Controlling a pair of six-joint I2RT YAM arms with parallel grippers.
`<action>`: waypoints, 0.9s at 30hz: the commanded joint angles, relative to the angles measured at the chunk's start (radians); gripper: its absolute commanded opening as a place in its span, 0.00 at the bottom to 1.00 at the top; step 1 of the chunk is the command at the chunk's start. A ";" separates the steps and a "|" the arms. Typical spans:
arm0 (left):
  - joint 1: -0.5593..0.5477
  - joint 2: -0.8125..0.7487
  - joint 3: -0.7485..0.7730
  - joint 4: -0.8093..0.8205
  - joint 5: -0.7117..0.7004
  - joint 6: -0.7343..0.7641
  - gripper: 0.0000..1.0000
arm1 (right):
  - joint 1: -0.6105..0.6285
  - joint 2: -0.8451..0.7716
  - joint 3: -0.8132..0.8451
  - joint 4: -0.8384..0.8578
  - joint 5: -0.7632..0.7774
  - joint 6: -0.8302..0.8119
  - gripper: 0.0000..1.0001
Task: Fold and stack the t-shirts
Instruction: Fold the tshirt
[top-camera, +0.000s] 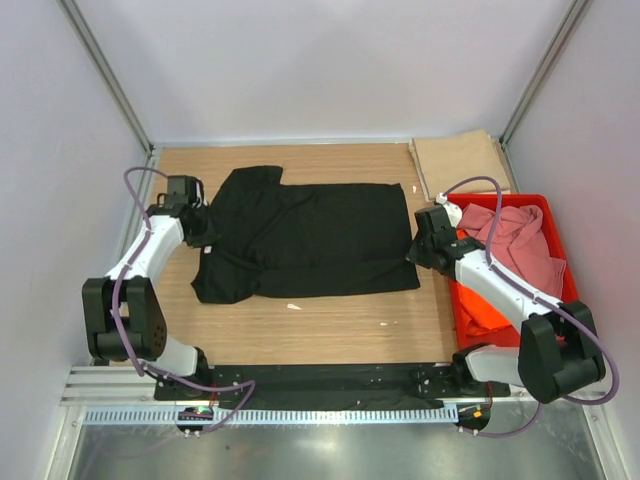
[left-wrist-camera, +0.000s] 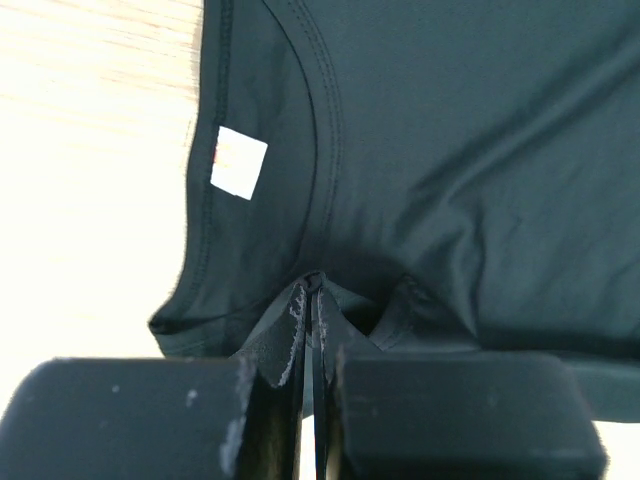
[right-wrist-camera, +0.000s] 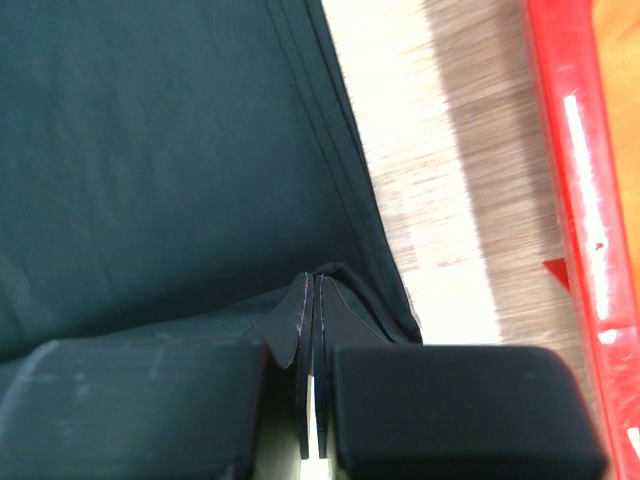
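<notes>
A black t-shirt lies spread flat on the wooden table, collar to the left and hem to the right. My left gripper is shut on the cloth just below the neckline, near the white label. My right gripper is shut on the shirt's hem corner, where the black cloth puckers up at the fingertips. A tan t-shirt lies folded at the back right. A dusty pink t-shirt and an orange one lie crumpled in the crate.
The red plastic crate stands at the table's right edge, close beside my right arm; its rim shows in the right wrist view. Bare wood runs along the near side of the black shirt. White walls enclose the table.
</notes>
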 joint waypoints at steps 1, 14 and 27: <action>0.003 0.013 0.054 -0.016 -0.012 0.072 0.00 | -0.002 0.017 0.045 -0.009 0.075 -0.018 0.01; 0.001 0.103 0.150 -0.039 -0.011 0.095 0.00 | -0.002 0.043 0.031 0.008 0.105 -0.015 0.01; -0.037 0.230 0.224 -0.062 -0.017 0.101 0.00 | -0.002 0.106 0.040 0.025 0.131 -0.009 0.01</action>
